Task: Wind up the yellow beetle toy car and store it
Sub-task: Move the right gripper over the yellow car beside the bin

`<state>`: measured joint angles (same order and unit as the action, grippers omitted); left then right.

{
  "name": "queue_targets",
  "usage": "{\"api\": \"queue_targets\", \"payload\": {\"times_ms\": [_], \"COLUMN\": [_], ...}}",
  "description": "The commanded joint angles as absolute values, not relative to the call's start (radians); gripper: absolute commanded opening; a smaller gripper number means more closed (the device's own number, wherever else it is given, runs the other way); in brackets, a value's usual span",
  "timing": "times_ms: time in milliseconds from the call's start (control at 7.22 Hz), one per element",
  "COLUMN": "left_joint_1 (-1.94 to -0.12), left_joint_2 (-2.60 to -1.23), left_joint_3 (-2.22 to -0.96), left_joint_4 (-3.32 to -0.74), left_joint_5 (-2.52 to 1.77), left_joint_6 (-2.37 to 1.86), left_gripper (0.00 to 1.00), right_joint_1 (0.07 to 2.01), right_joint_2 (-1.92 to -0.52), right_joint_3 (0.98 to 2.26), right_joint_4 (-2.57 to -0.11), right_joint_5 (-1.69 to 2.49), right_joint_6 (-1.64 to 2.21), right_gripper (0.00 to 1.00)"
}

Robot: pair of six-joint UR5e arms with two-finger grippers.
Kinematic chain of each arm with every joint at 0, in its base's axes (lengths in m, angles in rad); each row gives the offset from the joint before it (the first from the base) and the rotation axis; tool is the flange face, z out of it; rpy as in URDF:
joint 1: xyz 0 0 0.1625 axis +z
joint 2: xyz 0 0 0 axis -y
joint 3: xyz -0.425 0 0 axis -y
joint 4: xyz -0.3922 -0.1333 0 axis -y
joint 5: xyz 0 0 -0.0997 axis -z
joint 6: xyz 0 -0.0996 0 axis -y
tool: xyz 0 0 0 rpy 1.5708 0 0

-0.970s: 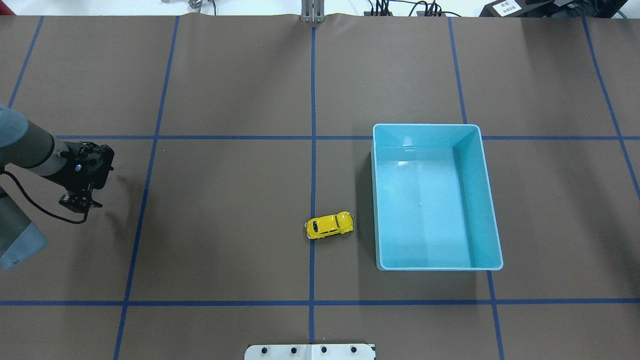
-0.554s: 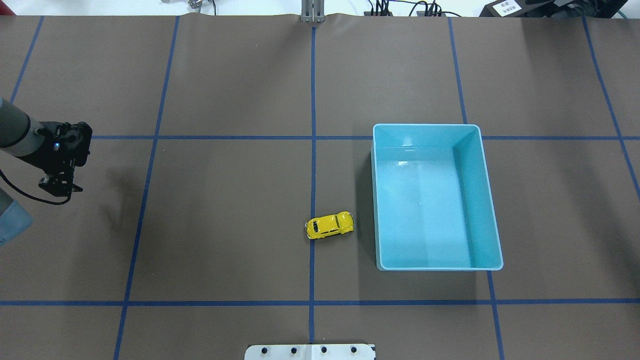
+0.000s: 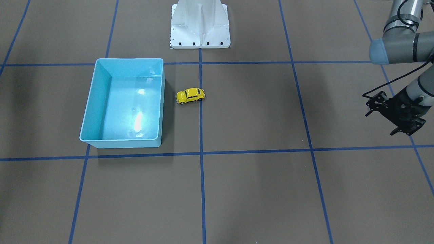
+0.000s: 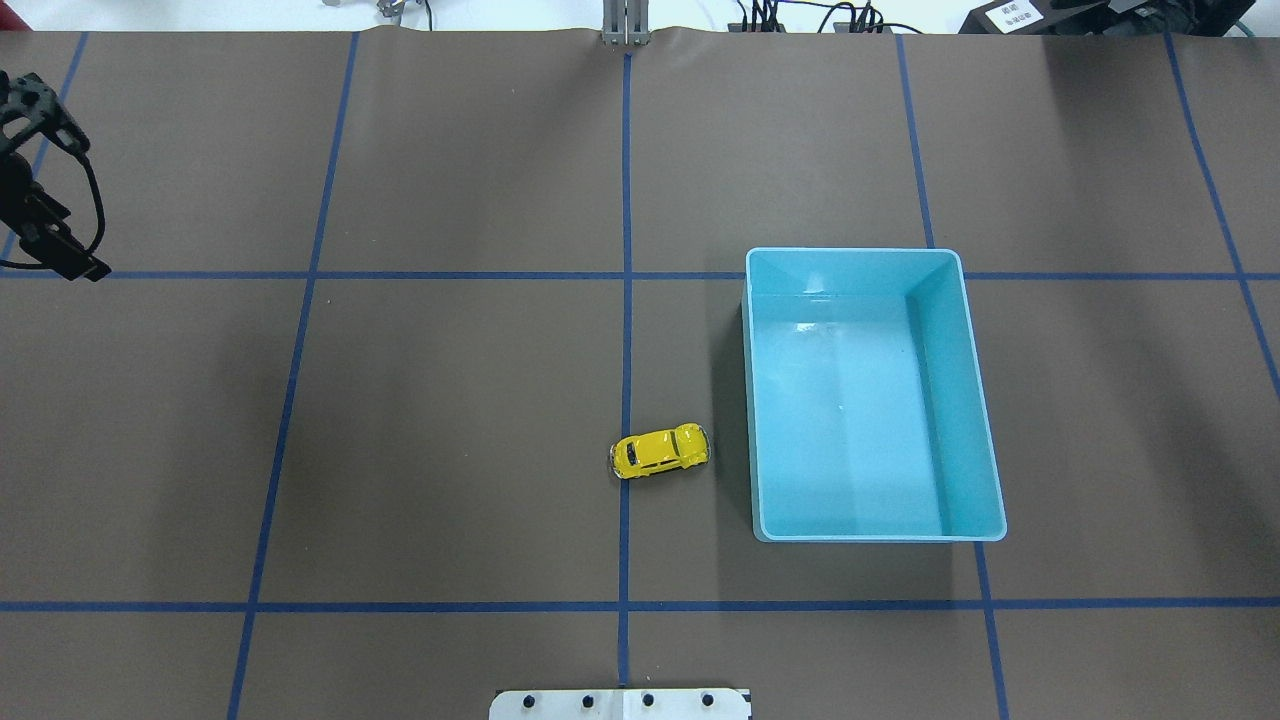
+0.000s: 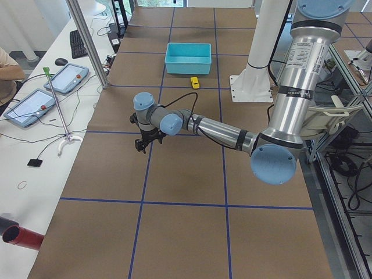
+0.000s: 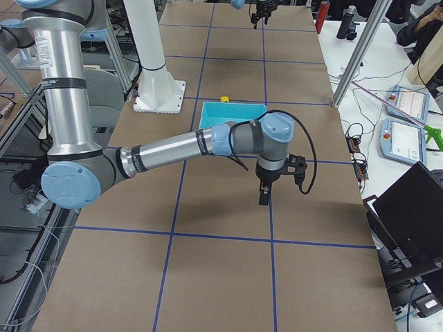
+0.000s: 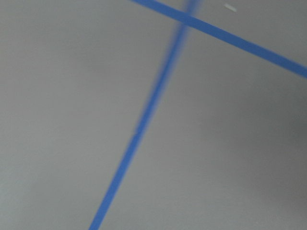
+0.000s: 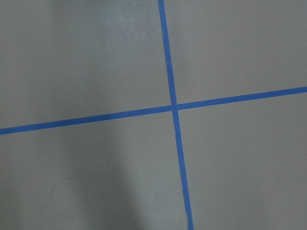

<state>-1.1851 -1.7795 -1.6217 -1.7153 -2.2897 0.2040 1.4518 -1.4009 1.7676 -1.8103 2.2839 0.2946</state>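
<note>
The yellow beetle toy car [image 4: 660,452] stands on its wheels on the brown table, just left of the light blue bin [image 4: 756,400], apart from it. It also shows in the front view [image 3: 190,95]. The bin [image 3: 89,112] is empty. My left gripper [image 4: 62,255] hovers at the table's far left edge, far from the car, and looks open and empty; it also shows in the front view [image 3: 407,127]. My right gripper [image 6: 264,197] shows only in the right side view, over bare table beyond the bin; it is open.
Blue tape lines [image 4: 626,300] divide the brown table into squares. The white robot base [image 3: 200,23] stands at the table's near edge. Operator desks with tablets [image 5: 35,104] lie beyond the far edge.
My left arm has drawn back to the left and away across the table, further from the car. The car and the bin have not moved.
</note>
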Motion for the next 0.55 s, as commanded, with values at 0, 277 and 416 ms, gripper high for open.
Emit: {"api": "queue_targets", "payload": {"times_ms": [0,277,416], "left_joint_1": [-1.308,-1.415,-1.49], "left_joint_2": [-1.749,-1.654,-1.641], "left_joint_3": [-1.617,-1.611,-1.606], "left_joint_4": [-1.669,-1.623,-1.618], "left_joint_5": [-2.431,-2.427,-2.422], "left_joint_6": [0.04,0.046,0.038], "left_gripper": [1.0,1.0,1.0], "right_joint_1": [1.236,1.1,1.06], "right_joint_2": [-1.174,-1.073,-1.042], "right_joint_3": [1.756,1.793,1.834], "right_joint_4": [-1.902,-1.898,-1.884], "right_joint_5": [2.182,2.172,2.168], "right_joint_6": [0.478,0.561,0.563], "right_gripper": [1.0,1.0,1.0]}}
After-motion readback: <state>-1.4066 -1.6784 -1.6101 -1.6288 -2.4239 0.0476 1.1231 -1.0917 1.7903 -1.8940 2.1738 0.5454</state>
